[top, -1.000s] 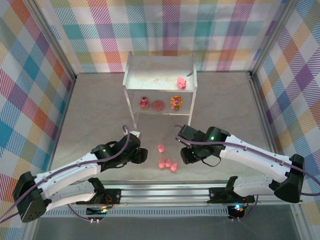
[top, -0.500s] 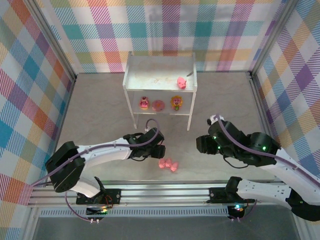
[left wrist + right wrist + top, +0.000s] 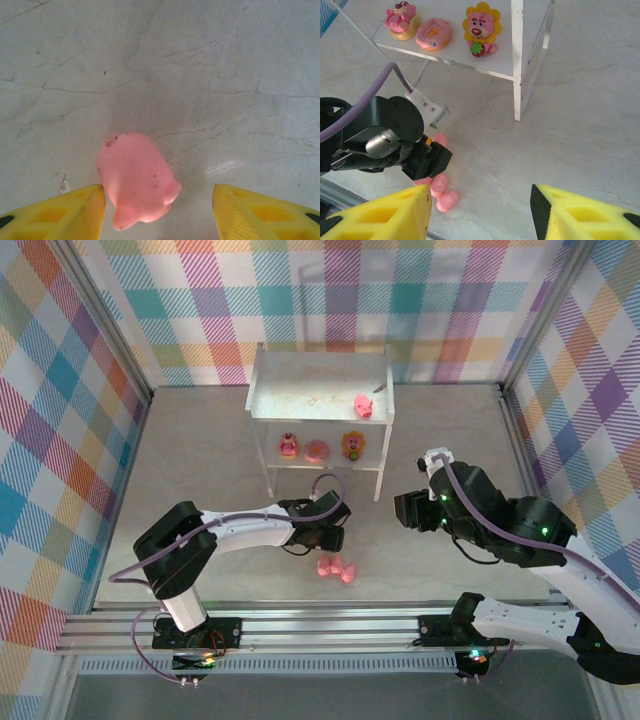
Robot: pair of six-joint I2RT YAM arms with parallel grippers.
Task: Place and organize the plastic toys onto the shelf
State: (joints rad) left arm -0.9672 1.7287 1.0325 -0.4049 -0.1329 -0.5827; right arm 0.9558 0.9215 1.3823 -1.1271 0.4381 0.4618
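Left gripper [image 3: 157, 196] is down low with its yellow fingers [image 3: 60, 212] spread, and one pink pig [image 3: 135, 175] is lying on its side between them. It's not pinched. The pig sits right up against the left finger with a wide gap on the other side, so if the jaws close like this I'd bet it gets shoved or rolled sideways rather than squeezed evenly, and a rounded little toy can pop out. Gripping that low also risks scraping the fingertips on the table [image 3: 225, 75].

The other pigs [image 3: 336, 568] are bunched just behind that gripper, near enough that a sloppy lift could knock them around.

Right gripper [image 3: 480, 197] is spread too, holding nothing, well off the table. The shelf [image 3: 518, 75] is ahead of it with the donut [image 3: 434, 32] and two figures on the lower tier. If both arms head there together they could collide.
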